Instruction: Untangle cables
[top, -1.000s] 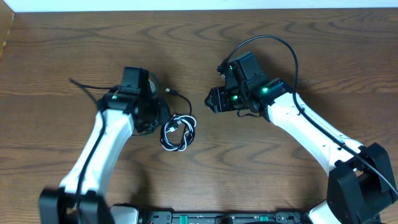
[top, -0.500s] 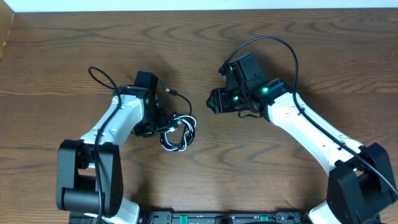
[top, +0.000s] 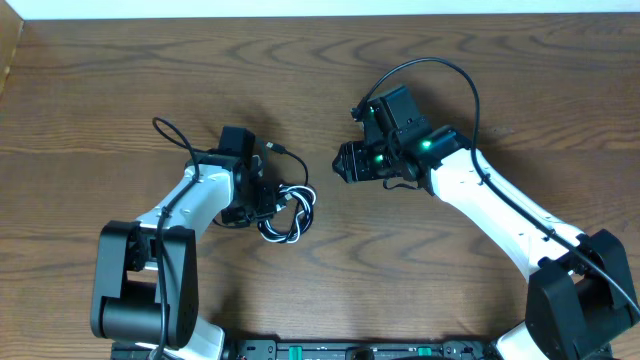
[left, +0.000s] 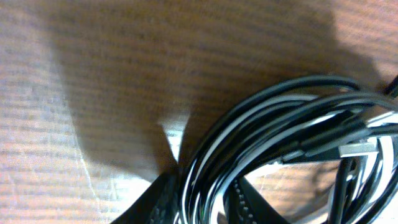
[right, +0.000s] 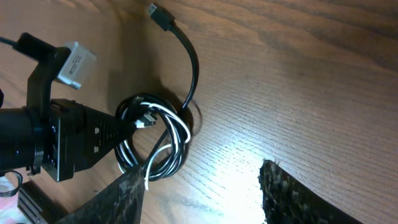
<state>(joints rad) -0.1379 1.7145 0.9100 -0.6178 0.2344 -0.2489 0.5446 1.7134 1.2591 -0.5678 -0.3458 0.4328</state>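
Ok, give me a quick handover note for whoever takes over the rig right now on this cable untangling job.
Left tool: at the coil's left edge, straddling several strands; cannot tell if it is clamped.
Right tool: open, empty, over the table to the right of the coil.
Cables: white cable and black cable looped together in one small coil; the black one's plug trails clear of it.
Done: nothing separated.
Left: secure a grip, then draw the two apart.
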